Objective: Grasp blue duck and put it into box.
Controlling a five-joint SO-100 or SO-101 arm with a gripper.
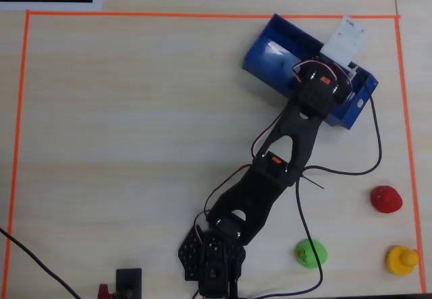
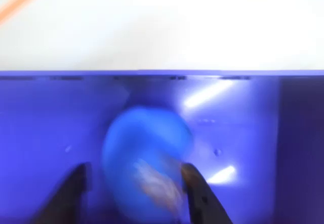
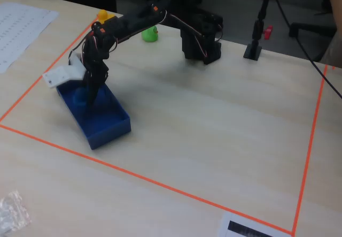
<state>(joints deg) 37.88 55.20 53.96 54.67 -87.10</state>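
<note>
The bench point(image 1: 135, 144) carries the box point(image 1: 270, 59), and the arm reaches down into it. Inside, the hand point(image 2: 134, 183) is parted around the blue duck point(image 2: 144, 153), its 2 fingers flanking the body. The duck looks light, smooth, probably squashy; its rounded middle suits gripping best

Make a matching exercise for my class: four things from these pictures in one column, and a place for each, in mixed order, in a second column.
Things:
1. blue duck
2. green toy
3. red toy
4. yellow toy

Places, going by the overhead view:
A. on the table, nearest the corner of the orange tape
B. on the table, next to the arm's base
C. between the fingers of the tool, inside the box
D. on the table, near the tape edge, between the box and the yellow toy

Pairs: 1-C, 2-B, 3-D, 4-A
</note>
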